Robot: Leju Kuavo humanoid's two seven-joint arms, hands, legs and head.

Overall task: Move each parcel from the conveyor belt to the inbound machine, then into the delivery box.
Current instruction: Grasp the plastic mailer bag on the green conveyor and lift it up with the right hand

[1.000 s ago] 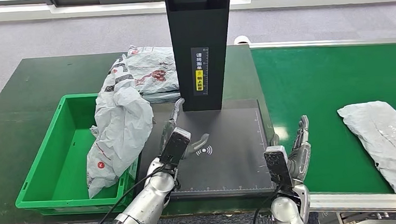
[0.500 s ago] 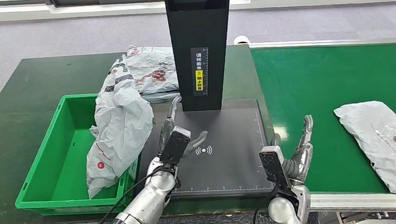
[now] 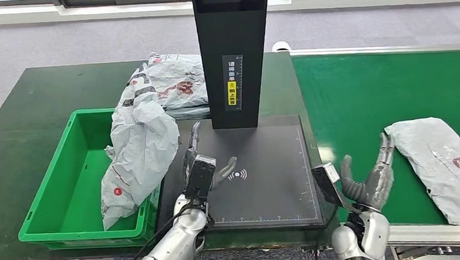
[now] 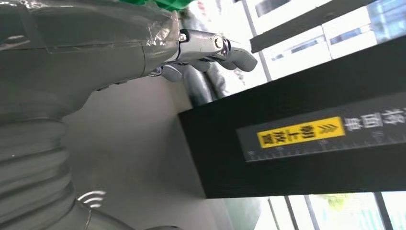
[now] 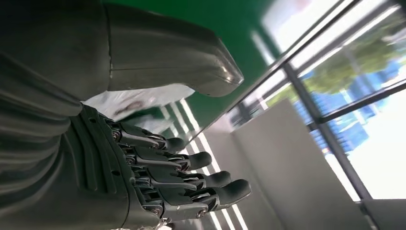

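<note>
The right hand point(image 3: 369, 179), fingers spread and holding nothing, is hovering over the green conveyor belt point(image 3: 358, 98), facing the crumpled grey plastic parcel point(image 3: 444, 162) at 3 o'clock, apparently for pickup.

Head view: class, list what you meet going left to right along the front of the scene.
Green delivery box → crumpled grey parcel → left hand → black scanner platform → right hand → grey parcel on the conveyor belt.

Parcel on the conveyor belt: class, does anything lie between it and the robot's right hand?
Nothing visible does. The right hand, open, is just beside the parcel, with bare green belt between them.
</note>
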